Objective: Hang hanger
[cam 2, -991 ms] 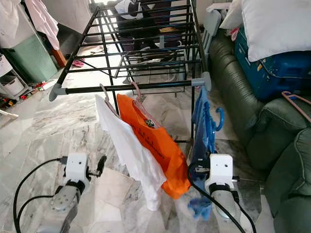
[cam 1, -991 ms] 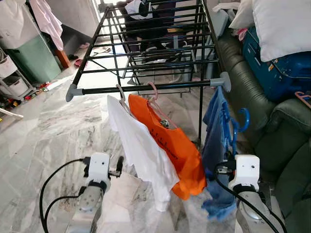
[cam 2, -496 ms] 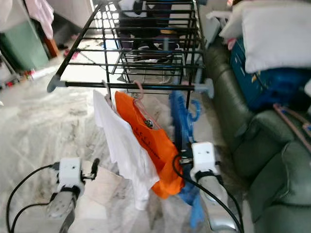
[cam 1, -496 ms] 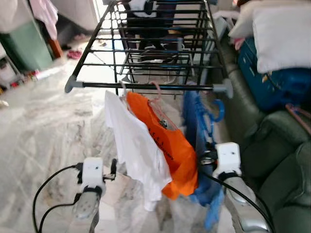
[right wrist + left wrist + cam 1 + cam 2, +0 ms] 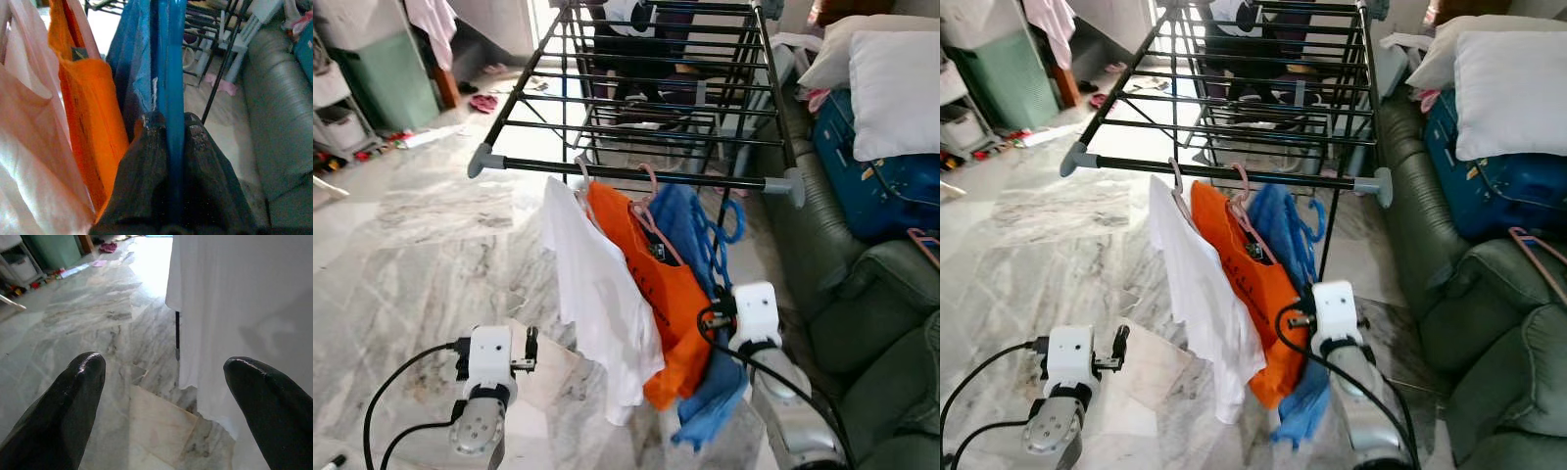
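Right now my right gripper (image 5: 168, 147) is clamped on the blue hanger (image 5: 720, 230), which carries a blue garment (image 5: 710, 401) and sits just below the drying rack's front rail (image 5: 636, 174), its hook beside the orange shirt (image 5: 651, 294) and not yet over the bar. I judge I'm mid-carry; next I must lift the hook above the rail and lower it on. My left gripper (image 5: 164, 382) hangs spread and empty by the white shirt (image 5: 597, 294).

white shirt (image 5: 597, 294), orange shirt (image 5: 656, 294), blue hanger (image 5: 168, 88), grey-veined marble floor (image 5: 411, 245).
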Controlling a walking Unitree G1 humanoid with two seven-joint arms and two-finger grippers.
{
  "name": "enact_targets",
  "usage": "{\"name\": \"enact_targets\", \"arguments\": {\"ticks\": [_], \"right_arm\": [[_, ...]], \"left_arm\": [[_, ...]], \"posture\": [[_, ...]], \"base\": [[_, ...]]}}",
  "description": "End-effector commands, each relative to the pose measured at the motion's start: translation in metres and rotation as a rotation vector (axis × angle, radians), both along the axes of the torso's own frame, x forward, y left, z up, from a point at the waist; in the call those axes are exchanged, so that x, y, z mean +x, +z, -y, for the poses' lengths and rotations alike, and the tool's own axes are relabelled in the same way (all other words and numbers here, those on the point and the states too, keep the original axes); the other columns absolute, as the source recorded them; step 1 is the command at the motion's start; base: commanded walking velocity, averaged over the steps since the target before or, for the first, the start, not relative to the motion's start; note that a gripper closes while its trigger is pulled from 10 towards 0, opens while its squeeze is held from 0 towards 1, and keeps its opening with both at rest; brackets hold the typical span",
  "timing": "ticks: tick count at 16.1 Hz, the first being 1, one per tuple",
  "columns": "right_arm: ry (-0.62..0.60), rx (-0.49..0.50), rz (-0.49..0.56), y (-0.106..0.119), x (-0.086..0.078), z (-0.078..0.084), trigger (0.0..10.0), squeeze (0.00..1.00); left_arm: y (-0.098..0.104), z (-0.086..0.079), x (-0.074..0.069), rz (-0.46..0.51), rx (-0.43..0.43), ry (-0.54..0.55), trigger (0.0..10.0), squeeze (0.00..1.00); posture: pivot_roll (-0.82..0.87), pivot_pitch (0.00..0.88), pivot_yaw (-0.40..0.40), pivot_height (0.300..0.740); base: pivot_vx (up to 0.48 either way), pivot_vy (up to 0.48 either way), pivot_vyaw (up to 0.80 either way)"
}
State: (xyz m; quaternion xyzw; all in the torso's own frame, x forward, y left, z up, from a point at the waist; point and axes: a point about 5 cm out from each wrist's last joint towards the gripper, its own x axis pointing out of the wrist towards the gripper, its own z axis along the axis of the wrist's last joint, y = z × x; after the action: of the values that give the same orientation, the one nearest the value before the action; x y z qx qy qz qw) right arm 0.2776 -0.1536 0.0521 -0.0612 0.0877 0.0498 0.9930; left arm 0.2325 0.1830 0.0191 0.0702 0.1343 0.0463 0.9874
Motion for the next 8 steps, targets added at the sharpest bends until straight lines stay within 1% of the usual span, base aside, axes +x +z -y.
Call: {"name": "enact_targets", "arguments": {"ticks": [1, 2, 3, 5, 8], "right_arm": [[-0.035, 0.015, 0.020, 0.003, 0.000, 0.005, 10.0, 0.00], [-0.047, 0.018, 0.018, 0.002, -0.002, 0.006, 10.0, 0.00], [-0.061, 0.020, 0.017, 0.000, -0.005, 0.008, 10.0, 0.00], [-0.076, 0.019, 0.022, 0.000, -0.005, 0.011, 10.0, 0.00], [-0.097, 0.015, 0.026, 0.001, -0.005, 0.015, 10.0, 0.00]], "left_arm": [[0.002, 0.000, 0.003, -0.008, 0.016, -0.020, 10.0, 0.00], [0.003, 0.001, 0.006, -0.011, 0.018, -0.027, 10.0, 0.00], [0.004, 0.002, 0.009, -0.014, 0.012, -0.039, 10.0, 0.00], [0.004, 0.005, 0.013, -0.018, 0.007, -0.052, 10.0, 0.00], [0.004, 0.008, 0.015, -0.025, 0.004, -0.066, 10.0, 0.00]], "posture": [[-0.02, 0.000, 0.015, 0.740], [-0.03, 0.000, 0.025, 0.740], [-0.04, 0.000, 0.035, 0.740], [-0.05, 0.000, 0.045, 0.740], [-0.06, 0.000, 0.050, 0.740]], "base": [[0.000, 0.000, 0.00], [0.000, 0.000, 0.00], [-0.255, 0.000, 0.00], [-0.304, 0.000, 0.00], [-0.307, 0.000, 0.00]]}}
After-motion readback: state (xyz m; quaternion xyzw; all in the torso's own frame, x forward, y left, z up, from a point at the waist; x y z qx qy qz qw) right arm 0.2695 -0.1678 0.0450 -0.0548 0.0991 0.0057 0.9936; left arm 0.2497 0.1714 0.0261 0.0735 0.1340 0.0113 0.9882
